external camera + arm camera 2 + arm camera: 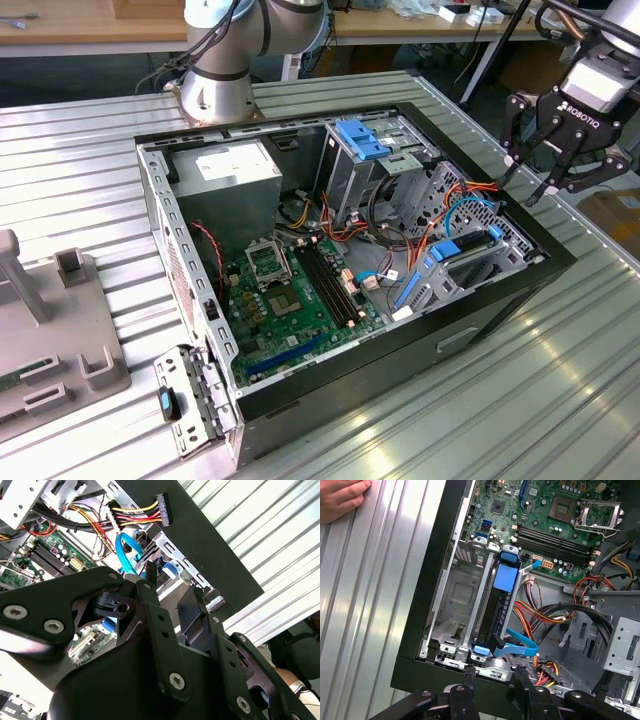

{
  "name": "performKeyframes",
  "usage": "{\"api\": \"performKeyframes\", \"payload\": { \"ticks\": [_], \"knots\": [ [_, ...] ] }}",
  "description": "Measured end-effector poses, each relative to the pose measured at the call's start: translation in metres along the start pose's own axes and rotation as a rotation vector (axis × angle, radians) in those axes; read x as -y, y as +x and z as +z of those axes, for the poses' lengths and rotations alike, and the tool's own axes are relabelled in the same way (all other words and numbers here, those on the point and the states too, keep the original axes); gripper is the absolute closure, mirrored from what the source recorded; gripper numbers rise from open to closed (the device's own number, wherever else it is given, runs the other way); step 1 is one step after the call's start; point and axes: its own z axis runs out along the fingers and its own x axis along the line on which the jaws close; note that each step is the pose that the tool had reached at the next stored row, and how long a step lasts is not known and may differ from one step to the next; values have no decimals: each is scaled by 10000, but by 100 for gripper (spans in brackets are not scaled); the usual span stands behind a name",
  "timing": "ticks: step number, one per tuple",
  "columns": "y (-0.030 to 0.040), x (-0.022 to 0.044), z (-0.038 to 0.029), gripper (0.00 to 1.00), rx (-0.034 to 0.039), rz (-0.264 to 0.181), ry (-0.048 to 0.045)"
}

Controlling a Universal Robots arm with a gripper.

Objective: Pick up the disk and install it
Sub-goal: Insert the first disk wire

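Dark grey hard drive in its bright blue plastic bracket [495, 605] stands on edge in the grey metal drive cage [452, 592], right of centre in the exterior view; looks seated, since the slot holds it vertical. Black two-finger gripper [528, 180] hovers at upper right, jaws apart, empty.

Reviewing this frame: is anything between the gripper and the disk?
Nothing visible blocks it. In the first wrist view the open gripper hangs over the case edge, with the disk standing on edge in its bay just beyond. A blue cable loops beside the disk's near end and might snag a finger.
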Motion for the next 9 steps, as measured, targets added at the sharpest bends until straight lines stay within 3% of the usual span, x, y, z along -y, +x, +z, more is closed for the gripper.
{"api": "performKeyframes", "payload": {
  "ticks": [9],
  "knots": [
    [-24,7,1,56,1,-1,0]
  ]
}}
